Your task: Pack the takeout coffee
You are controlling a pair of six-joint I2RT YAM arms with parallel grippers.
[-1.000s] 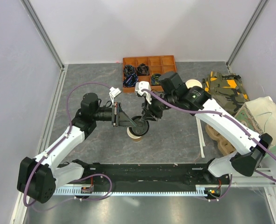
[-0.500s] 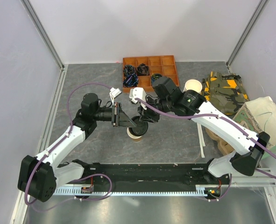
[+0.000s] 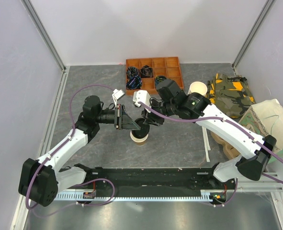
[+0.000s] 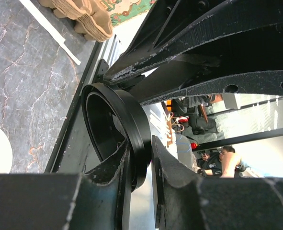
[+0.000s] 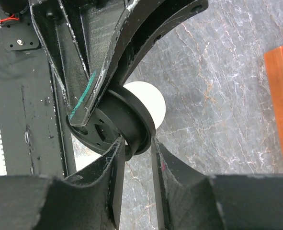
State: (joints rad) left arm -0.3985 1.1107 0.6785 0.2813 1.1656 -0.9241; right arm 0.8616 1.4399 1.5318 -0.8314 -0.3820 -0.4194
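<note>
The takeout coffee stands in two parts. Its tan paper cup [image 3: 139, 137] sits open on the grey table, and the right wrist view shows its cream mouth [image 5: 151, 103]. The black lid [image 3: 141, 126] hangs on edge just above the cup. My left gripper [image 3: 132, 124] comes in from the left and is shut on the lid's rim [image 4: 134, 120], one finger on each side [image 4: 141, 149]. My right gripper [image 3: 149, 120] comes in from the right. Its fingers straddle the opposite rim of the lid [image 5: 129, 125] and touch it [image 5: 136, 143].
An orange compartment tray [image 3: 166, 63] with dark items lies at the back. A lidless cream cup [image 3: 198, 88], a camouflage bag [image 3: 230, 93], a paper bag [image 3: 270, 120], brown pulp trays [image 3: 227, 143] and a white stick [image 3: 206, 143] are on the right.
The right gripper has lowered slightly and taken the lid's rim between its fingers. The lid still hangs just above the cup.
</note>
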